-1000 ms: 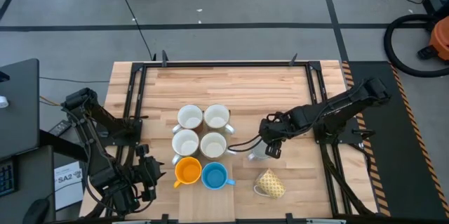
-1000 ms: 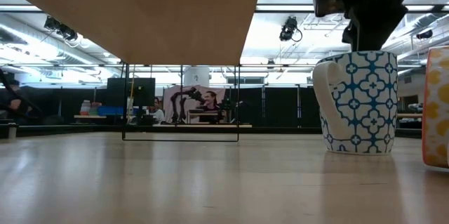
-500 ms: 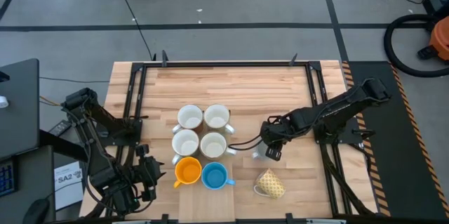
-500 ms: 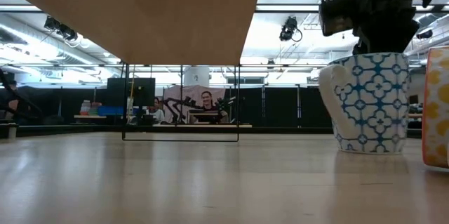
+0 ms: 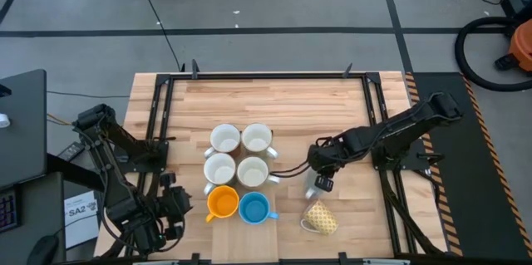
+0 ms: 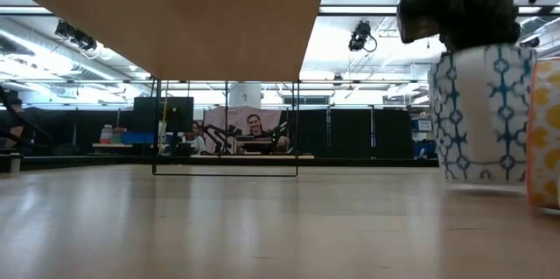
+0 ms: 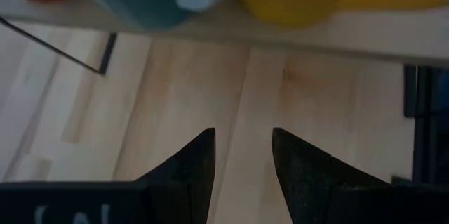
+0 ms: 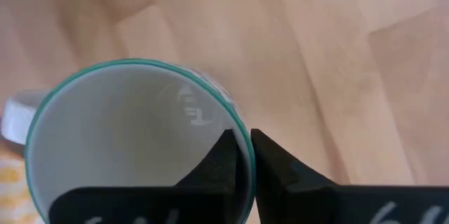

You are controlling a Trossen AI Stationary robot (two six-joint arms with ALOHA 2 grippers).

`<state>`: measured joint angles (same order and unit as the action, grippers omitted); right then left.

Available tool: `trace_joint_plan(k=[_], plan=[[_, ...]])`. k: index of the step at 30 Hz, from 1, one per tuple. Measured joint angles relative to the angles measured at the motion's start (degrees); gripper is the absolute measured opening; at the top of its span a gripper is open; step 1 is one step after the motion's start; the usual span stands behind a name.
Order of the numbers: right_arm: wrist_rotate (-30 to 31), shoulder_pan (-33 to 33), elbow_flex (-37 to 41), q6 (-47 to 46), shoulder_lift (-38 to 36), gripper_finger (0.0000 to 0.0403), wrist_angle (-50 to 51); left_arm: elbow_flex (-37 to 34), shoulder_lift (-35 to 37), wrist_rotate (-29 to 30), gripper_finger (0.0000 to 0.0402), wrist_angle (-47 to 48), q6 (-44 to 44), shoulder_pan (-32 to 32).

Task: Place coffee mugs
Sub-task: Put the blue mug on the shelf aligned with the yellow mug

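1. Eight mugs stood on the worktop (image 5: 332,99): four white mugs (image 5: 239,155) in a square, an orange mug (image 5: 221,203) and a blue mug (image 5: 253,208) just in front of them, a yellow mug (image 5: 320,218) on its side, and a patterned mug (image 6: 479,113) just beside the yellow one.
2. A black frame (image 5: 266,75) edged the worktop.
3. The right pincer (image 8: 240,155) was pinching the patterned mug's rim, one finger inside and one outside.
4. The left pincer (image 7: 242,155) waited at the worktop's near left corner, spread and holding nothing.
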<state>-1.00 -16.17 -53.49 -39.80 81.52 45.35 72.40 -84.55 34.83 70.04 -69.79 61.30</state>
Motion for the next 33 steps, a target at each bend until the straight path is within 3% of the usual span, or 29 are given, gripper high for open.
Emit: trace_joint_plan(k=[4,10,23,27,33], plan=[[-2.36,-0.1,-2.89,1.3,0.0,0.003,0.13,0.6,0.0,-2.62,0.0149,0.15,-0.01,0.02],[-5.32,-0.29,-9.27,2.32,0.0,0.0028,5.49,6.99,0.0,-5.27,0.0149,0.03,1.21,0.02],[-6.29,-0.77,-25.5,2.31,0.0,0.0029,23.32,24.79,0.0,-1.48,0.0149,-1.13,12.56,-2.66],[-6.33,-0.78,-30.08,2.46,-0.04,0.0029,25.12,29.28,0.0,1.99,0.0149,-5.64,25.0,-5.02],[-6.58,-0.78,-34.47,4.26,-0.04,0.003,25.41,31.28,0.02,4.07,0.0149,-21.55,53.7,-9.03]])
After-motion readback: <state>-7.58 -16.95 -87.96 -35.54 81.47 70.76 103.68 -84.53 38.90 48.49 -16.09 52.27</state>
